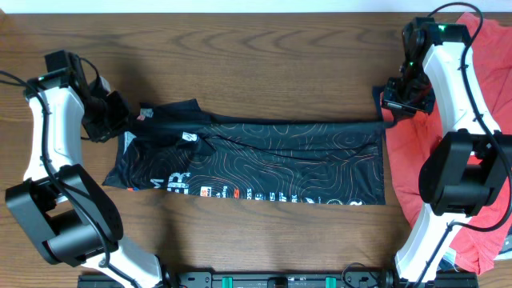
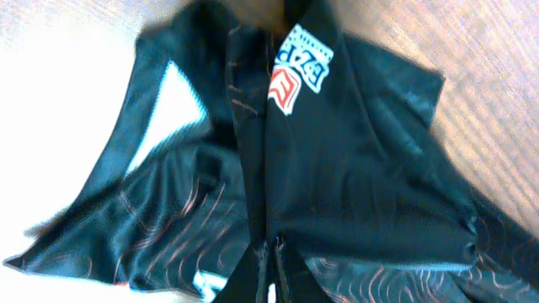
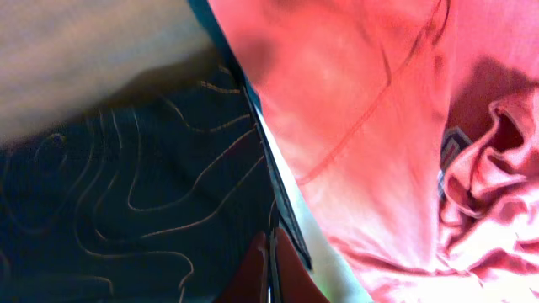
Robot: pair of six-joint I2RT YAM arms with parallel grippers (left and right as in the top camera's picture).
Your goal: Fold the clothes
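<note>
The black jersey (image 1: pixel 264 164) with orange contour lines lies stretched left to right across the table, lettering along its near edge. My left gripper (image 1: pixel 122 120) is shut on the fabric at the jersey's left end; in the left wrist view its jaws (image 2: pixel 274 273) pinch a fold of the jersey (image 2: pixel 354 168) below a white and orange logo patch (image 2: pixel 301 67). My right gripper (image 1: pixel 390 106) is shut on the jersey's far right corner; in the right wrist view its jaws (image 3: pixel 270 261) pinch the hem edge of the jersey (image 3: pixel 126 185).
Red T-shirts (image 1: pixel 492 76) are piled at the table's right edge, right beside the jersey's right end, and show in the right wrist view (image 3: pixel 379 126). Bare brown wooden tabletop (image 1: pixel 264 56) lies beyond the jersey.
</note>
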